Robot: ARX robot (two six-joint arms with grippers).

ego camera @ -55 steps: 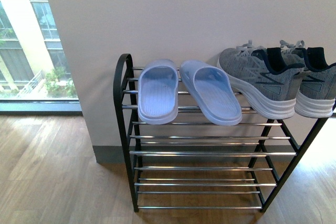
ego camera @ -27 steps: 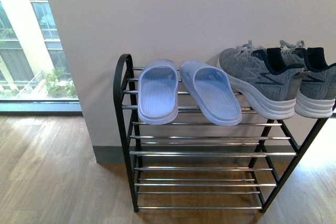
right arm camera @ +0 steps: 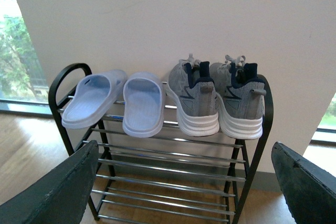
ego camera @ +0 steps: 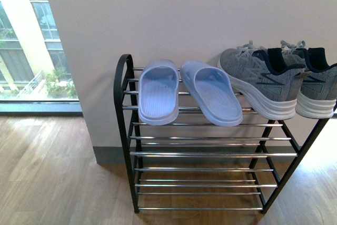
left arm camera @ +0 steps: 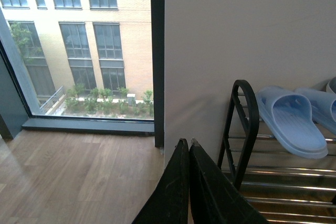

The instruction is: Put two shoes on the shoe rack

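The shoe rack point(ego camera: 122, 85) stands against the white wall. Two light-blue slides point(ego camera: 158, 90) point(ego camera: 211, 92) lie side by side on its top tier at the left. Two grey sneakers point(ego camera: 258, 77) point(ego camera: 318, 85) sit on the top tier at the right, heels outward. In the right wrist view the slides point(right arm camera: 143, 103), sneakers point(right arm camera: 195, 98) and rack point(right arm camera: 269, 108) show in full. My right gripper point(right arm camera: 186, 182) is open and empty, well back from the rack. My left gripper point(left arm camera: 186, 142) is shut and empty, well back from the rack's left end point(left arm camera: 247, 108). Neither gripper shows in the front view.
A floor-to-ceiling window point(ego camera: 31, 40) is to the left of the wall. Wooden floor point(ego camera: 52, 172) runs in front of and to the left of the rack. The three lower tiers point(ego camera: 205, 169) hold nothing.
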